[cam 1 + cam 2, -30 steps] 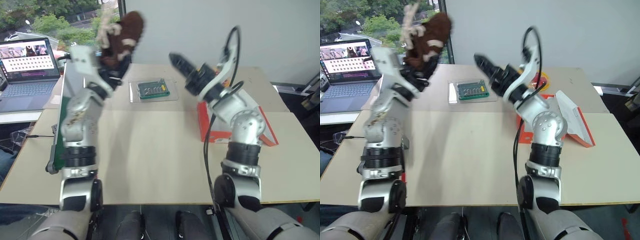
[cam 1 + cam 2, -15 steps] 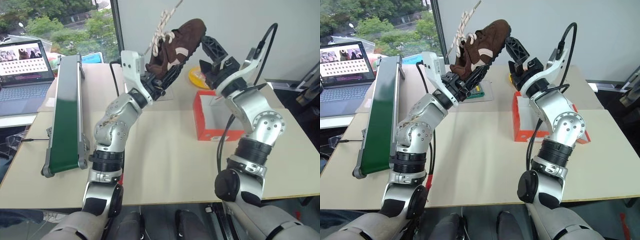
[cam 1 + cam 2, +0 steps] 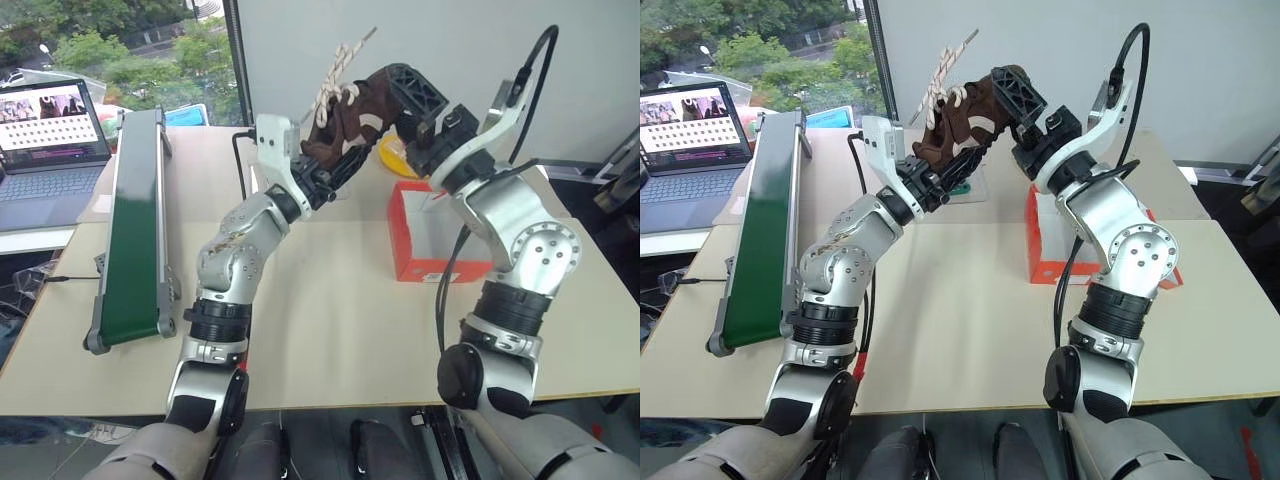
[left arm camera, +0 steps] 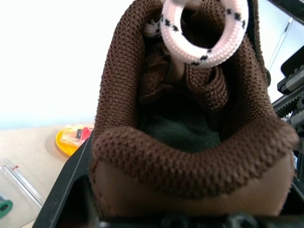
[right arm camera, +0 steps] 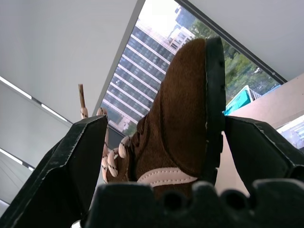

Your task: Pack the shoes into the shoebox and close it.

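Left eye view: raised left hand (image 3: 335,172) grips shoe (image 3: 355,118); right hand (image 3: 405,95) spread around its toe.

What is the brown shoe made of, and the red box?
The shoe looks like soft brown suede with a dark rubber-like sole; its collar looks like woven mesh, and the lace is braided cord. The shoebox looks like matte cardboard, orange-red outside and white inside.
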Robot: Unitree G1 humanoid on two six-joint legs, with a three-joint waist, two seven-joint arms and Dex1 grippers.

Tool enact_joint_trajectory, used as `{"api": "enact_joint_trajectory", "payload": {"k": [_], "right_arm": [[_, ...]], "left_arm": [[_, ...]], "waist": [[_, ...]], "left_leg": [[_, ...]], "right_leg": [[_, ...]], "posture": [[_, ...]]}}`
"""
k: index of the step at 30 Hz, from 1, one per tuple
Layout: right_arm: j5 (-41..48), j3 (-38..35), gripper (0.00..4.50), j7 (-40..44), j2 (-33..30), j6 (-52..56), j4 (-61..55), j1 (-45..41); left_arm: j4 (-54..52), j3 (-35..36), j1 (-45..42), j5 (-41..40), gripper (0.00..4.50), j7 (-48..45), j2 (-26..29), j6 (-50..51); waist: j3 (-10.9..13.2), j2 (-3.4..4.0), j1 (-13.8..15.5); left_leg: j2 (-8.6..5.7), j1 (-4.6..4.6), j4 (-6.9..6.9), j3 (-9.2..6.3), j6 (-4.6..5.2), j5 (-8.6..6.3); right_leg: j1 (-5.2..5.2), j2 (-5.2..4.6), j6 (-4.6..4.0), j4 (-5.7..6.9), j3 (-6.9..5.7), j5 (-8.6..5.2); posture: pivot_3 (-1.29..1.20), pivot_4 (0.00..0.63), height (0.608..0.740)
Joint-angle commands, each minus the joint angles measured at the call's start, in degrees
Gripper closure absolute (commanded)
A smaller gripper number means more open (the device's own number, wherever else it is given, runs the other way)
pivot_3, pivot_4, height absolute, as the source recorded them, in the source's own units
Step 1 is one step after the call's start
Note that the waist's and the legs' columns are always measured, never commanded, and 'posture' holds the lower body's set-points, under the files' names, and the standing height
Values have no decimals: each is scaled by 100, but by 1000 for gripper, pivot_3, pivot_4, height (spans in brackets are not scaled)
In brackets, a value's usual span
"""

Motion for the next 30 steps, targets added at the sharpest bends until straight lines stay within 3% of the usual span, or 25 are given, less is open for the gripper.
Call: {"api": "enact_joint_trajectory", "payload": {"k": [1, 2, 5, 6, 15, 18, 20, 22, 23, 27, 30], "right_arm": [[91, 172, 0, 136, -81, -91, -166, -15], [62, 197, 0, 151, -91, -112, -127, -9], [-8, 233, 668, 205, -89, -190, -7, -23], [-43, 246, 1159, 235, -87, -219, 36, -39], [-22, 261, 4017, 311, -137, -240, 82, -86], [-14, 266, 4163, 299, -159, -250, 69, -109], [-26, 278, 4177, 310, -181, -255, 70, -124], [-159, 344, 4194, 338, -251, -265, 67, -156], [-249, 370, 4198, 329, -289, -291, 77, -178], [-797, 457, 4220, 439, -635, -487, 288, -427], [-1752, 648, 4220, 438, -1496, -504, 1149, -1065]], "left_arm": [[-182, -79, -200, -10, 1825, -62, -84, -88], [-198, -88, -202, -18, 1825, -65, -103, -76], [-243, -121, -194, -29, 1830, -65, -147, -44], [-255, -126, -193, -31, 1830, -65, -154, -34], [-302, -76, -173, -32, 1830, -27, -131, 11], [-336, 25, -164, -141, 1830, -2, -144, 51], [-355, 203, -164, -387, 849, 10, -215, 124], [-438, 300, -155, -442, 151, 119, -214, 181], [-478, 326, -144, -436, 9, 185, -185, 226], [-589, 630, -87, -545, 0, 423, -38, 331], [-559, 741, 73, -77, 0, 611, 419, 86]], "waist": [[0, 0, 1], [0, 0, 2], [0, 0, 5], [0, 0, 5], [0, 0, 7], [0, 0, 6], [0, 0, 7], [0, 0, 3], [0, 0, 4], [0, 0, -7], [8, 11, -7]], "left_leg": [[0, 0, 0, 0, 0, 0], [0, 0, 0, 0, 0, 0], [0, 0, 0, 0, 0, 0], [0, 0, 0, 0, 0, 0], [0, -1, 0, 0, 1, 0], [0, -1, 0, 0, 1, 0], [0, -1, 0, -1, 1, 0], [1, -1, 0, -1, 2, 0], [1, -1, 0, -1, 2, 0], [1, 0, 1, -1, 2, -1], [-1, -1, 4, 0, 2, -1]], "right_leg": [[0, 0, 0, 0, 0, 0], [0, 0, 0, 0, 0, 0], [0, 1, 0, 0, 0, 0], [0, 0, 0, 0, 0, 0], [0, 0, 0, -1, 0, 0], [0, 1, 0, -1, 0, 0], [0, 1, 0, -1, 0, 0], [0, 1, 0, -1, 0, 0], [-1, 0, 0, -2, 0, 0], [0, 1, 0, 1, 1, 0], [-3, 0, 0, 2, 3, 0]], "posture": [[0, 150, 740], [0, 150, 740], [0, 150, 740], [0, 150, 740], [0, 150, 740], [0, 150, 740], [0, 150, 740], [0, 150, 740], [0, 150, 740], [0, 150, 740], [0, 150, 740]]}}
